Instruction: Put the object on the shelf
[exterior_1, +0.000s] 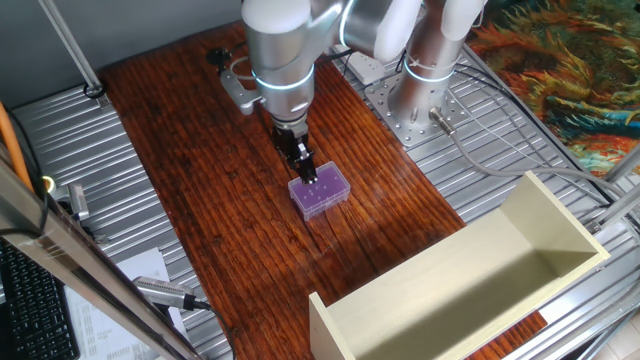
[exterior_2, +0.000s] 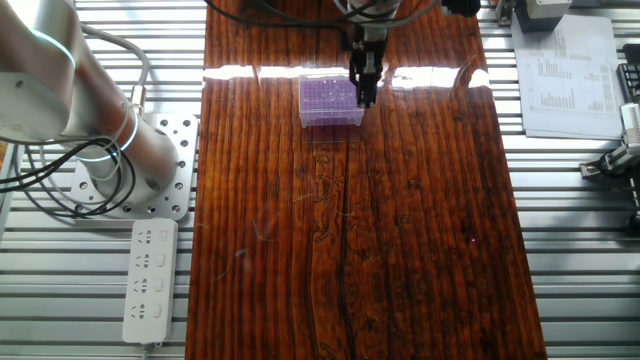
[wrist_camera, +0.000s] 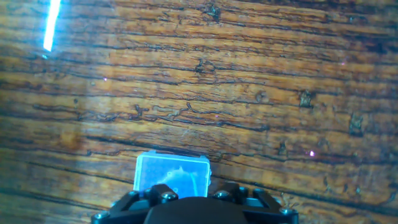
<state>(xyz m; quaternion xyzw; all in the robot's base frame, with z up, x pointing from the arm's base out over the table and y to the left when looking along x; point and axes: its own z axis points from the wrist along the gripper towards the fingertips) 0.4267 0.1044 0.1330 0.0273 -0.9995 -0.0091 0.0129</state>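
Basically the purple box (exterior_1: 320, 192) sits flat on the wooden tabletop (exterior_1: 200, 200), dotted top up, roughly mid-board and well apart from the shelf (exterior_1: 480, 290). Hand (exterior_1: 305, 170) is above the box, at its edge nearest the arm, fingers pointing straight down. From the other fixed view the hand (exterior_2: 364, 85) is at one end of the box (exterior_2: 331, 101), overlapping its short side. The fingers are open, not clenched on it, though cannot tell whether they are just touching it; the hand view shows the dark hand body (wrist_camera: 196, 208) at the bottom edge with a pale box corner (wrist_camera: 172, 173) poking out above it.

Box still looks seated on the wood, no visible lift. Vertical approach at one end makes sense for a low flat item, likely pinching across the narrow width. Shelf lies with its open side up, trough-like, at the tabletop's near corner, so judged step is grasp, then lift and carry over. Task early; nothing placed yet. Risk: an end grip may let the box tilt.
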